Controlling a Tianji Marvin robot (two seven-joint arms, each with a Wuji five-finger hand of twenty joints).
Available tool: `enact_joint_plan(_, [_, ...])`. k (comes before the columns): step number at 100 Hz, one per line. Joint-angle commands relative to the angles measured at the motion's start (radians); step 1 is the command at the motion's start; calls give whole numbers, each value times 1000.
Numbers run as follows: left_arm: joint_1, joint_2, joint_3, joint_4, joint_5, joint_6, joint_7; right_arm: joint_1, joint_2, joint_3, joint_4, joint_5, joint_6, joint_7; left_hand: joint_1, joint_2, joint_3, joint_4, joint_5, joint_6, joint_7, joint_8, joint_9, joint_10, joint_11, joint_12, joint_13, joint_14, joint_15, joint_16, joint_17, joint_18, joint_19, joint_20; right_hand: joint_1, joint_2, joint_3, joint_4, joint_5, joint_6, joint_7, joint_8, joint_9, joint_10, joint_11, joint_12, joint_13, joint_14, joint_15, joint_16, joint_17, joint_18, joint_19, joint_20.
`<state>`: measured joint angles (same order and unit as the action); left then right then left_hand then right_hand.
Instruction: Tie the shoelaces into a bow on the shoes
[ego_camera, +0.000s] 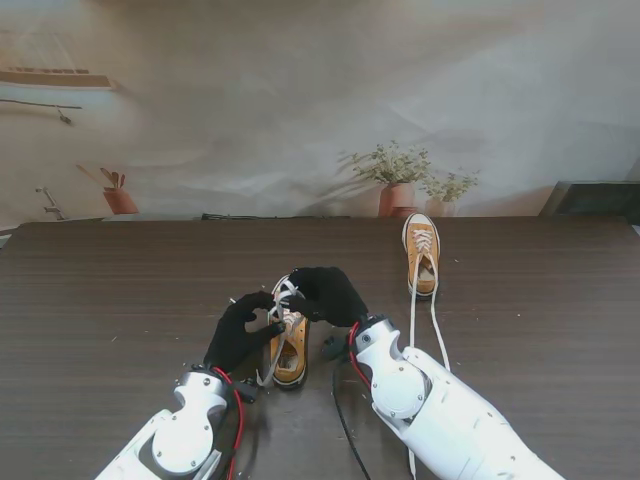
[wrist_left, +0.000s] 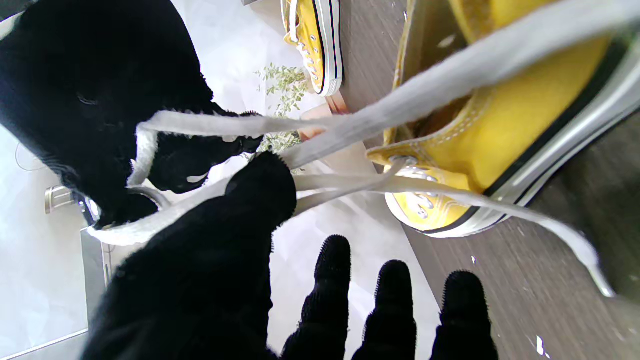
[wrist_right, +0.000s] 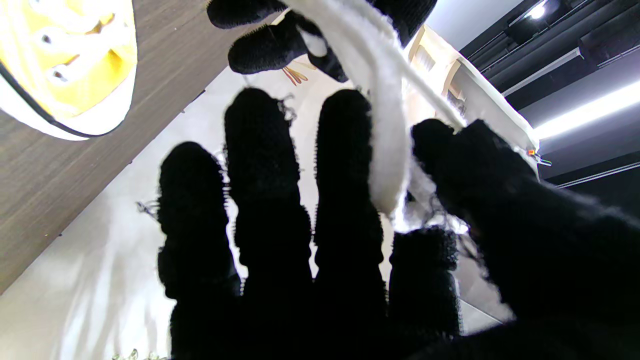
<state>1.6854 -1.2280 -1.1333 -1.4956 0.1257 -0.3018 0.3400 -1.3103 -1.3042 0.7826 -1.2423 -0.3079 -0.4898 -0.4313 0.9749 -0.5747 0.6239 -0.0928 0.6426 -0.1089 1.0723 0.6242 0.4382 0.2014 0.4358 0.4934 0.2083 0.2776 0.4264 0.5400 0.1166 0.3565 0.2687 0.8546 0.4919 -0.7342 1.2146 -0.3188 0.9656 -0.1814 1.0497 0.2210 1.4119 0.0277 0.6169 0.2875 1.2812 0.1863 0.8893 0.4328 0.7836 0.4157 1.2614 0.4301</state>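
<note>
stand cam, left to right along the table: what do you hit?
Left robot hand → near yellow shoe with its white laces → right robot hand → far yellow shoe, laces trailing loose toward me. Both robot hands are working the near shoe's laces.

Both gloved hands, the left hand (ego_camera: 240, 332) and right hand (ego_camera: 327, 294), are crowding the near shoe (ego_camera: 289, 352) with laces (wrist_left: 350, 125) stretching between them, while bare table (ego_camera: 120, 300) is lying open to the left.
</note>
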Motion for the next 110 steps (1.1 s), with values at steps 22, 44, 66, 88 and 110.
enact_joint_plan(22, [28,0,-20,-32,19,10,-6,-9,5,2,-7,-2,3,10,10,-84,147,1,18,-85,203,170,24,-36,132,159,33,-2,57,14,31,24,16,13,-2,-7,58,-7,3,-67,19,-5,51,6,16,15,25,-21,-10,-10,-1,-22,-6,3])
enact_joint_plan(44, [55,5,-31,-67,-82,12,-66,-7,6,-1,-5,-8,2,10,53,44,163,19,102,-93,121,140,31,-30,44,94,17,-1,29,-5,7,13,8,8,-1,-7,57,-6,2,-68,18,-5,50,6,18,16,24,-20,-14,-11,-3,-22,-7,3])
enact_joint_plan(66, [79,14,-44,-97,-146,10,-121,-3,6,-3,-3,-12,2,10,104,151,191,32,154,-93,23,144,20,-36,3,45,-5,-11,5,-7,-22,-9,3,15,0,-4,55,-7,1,-69,17,-4,48,8,18,17,24,-18,-20,-14,-8,-22,-10,2])
enact_joint_plan(88, [112,10,-67,-127,-115,33,-83,-1,5,-9,0,-11,7,11,113,118,131,13,95,-40,0,114,10,-20,19,51,-3,-1,6,3,-14,0,9,25,1,-4,53,-6,0,-70,17,-4,48,7,21,19,24,-16,-23,-15,-10,-22,-12,2])
enact_joint_plan(110, [134,0,-91,-133,-54,39,-11,0,3,-15,2,-10,9,10,165,97,-124,29,73,-39,-82,-111,22,-22,0,19,15,8,21,5,2,11,8,21,1,-4,53,-6,1,-66,17,-4,46,7,21,19,24,-14,-25,-15,-12,-19,-13,2])
